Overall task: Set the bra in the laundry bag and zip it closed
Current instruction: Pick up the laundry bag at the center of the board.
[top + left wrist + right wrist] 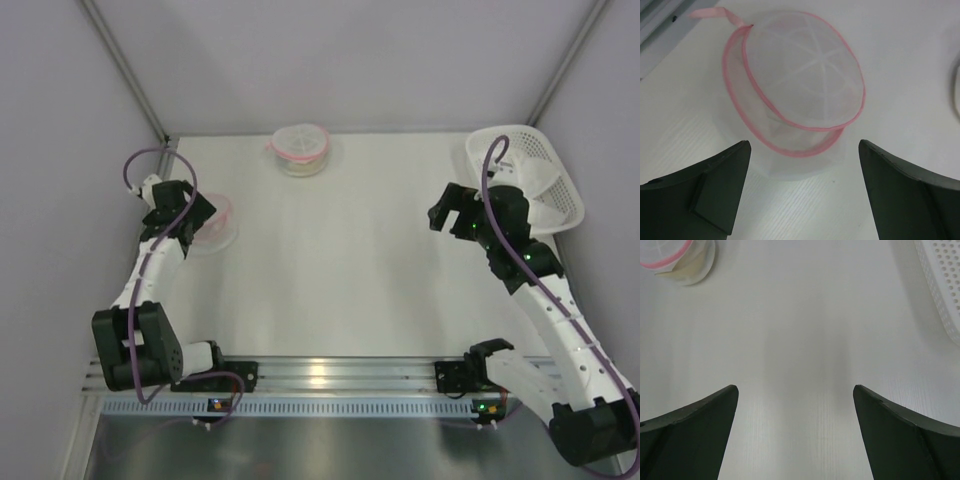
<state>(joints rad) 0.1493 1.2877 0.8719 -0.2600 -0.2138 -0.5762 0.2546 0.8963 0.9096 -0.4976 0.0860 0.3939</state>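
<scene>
laundry bag [800, 85] lies before gaping left pincer [803, 150].

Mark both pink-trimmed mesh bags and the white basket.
left mesh bag [800, 75]: left wrist view, mesh lid.
far mesh bag [300, 148]: top view, its top.
white basket [545, 158]: top view, side wall.

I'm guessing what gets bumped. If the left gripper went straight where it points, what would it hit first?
Most likely the laundry bag, lying right ahead of the left gripper, though the depth is hard to judge.
</scene>
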